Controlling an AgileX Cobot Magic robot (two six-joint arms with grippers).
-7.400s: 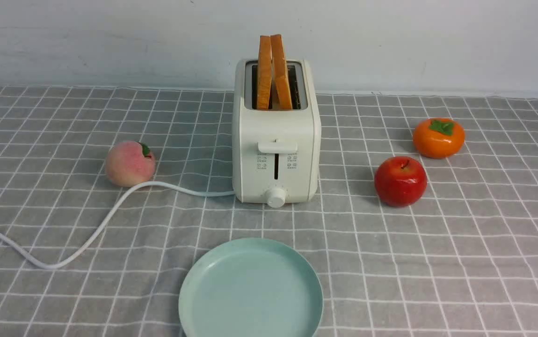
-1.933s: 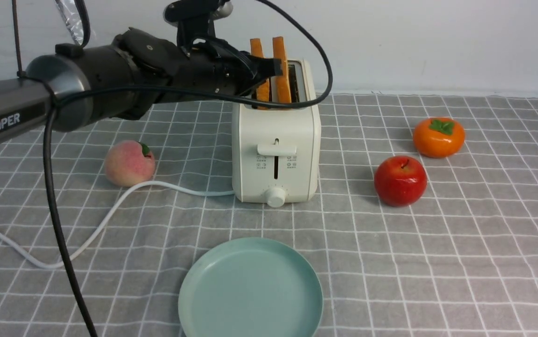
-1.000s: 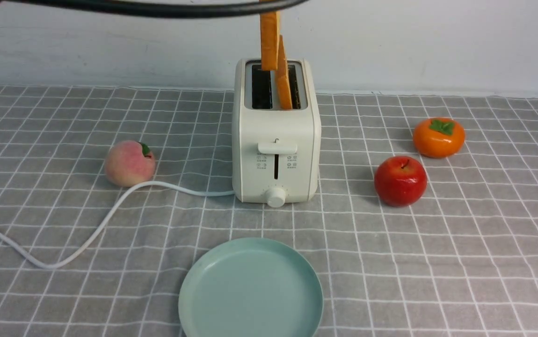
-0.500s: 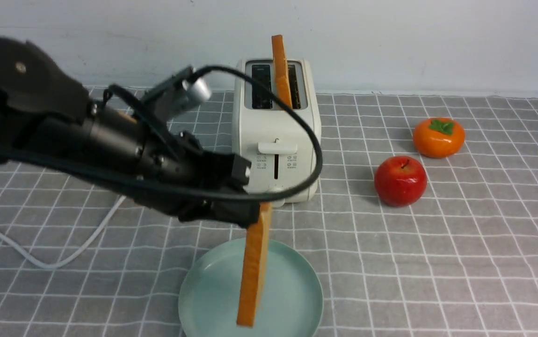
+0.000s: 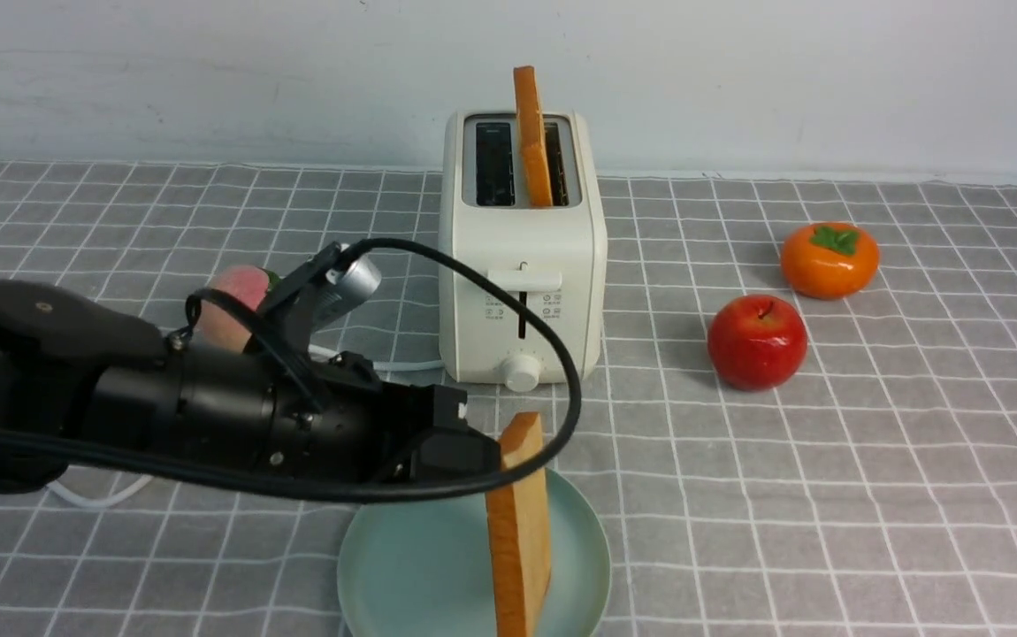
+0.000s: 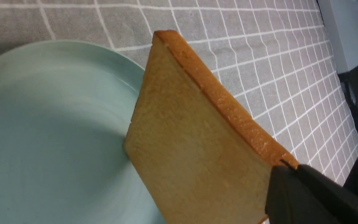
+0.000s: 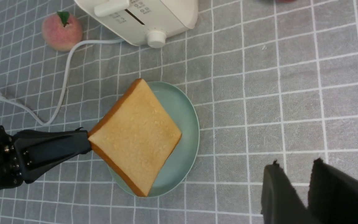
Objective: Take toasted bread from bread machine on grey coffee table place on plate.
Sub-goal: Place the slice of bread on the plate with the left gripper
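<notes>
"Jaws on the left gripper (image 5: 489,456) — are they gripping?"

"They are clamping one corner of the toast slice (image 5: 519,531), yes. I am watching it come down. Half a second ago my arm was carrying it higher, hanging almost edge-on above the plate (image 5: 402,575). Now the arm is sitting lower and the slice is tilting over the plate's middle."

"Touching yet?"

"I am not managing to tell. Its lowest corner is lying at the plate or just above it, and the front view is cutting that corner off. So I am treating this slice as nearly delivered, not delivered — I am judging that it needs lowering and laying flat before I let go."

"And the other one?"

"The second slice (image 5: 531,137) is standing in the right-hand slot of the bread machine (image 5: 522,292), at the back of the grey coffee table (image 5: 827,495). The left slot, full two seconds ago, is showing empty. My right gripper (image 7: 295,163) is edging into the front view from the right, fingers parted with nothing between them, well apart from the machine. I am guessing it is heading for that slice, so half the job is waiting."
</notes>
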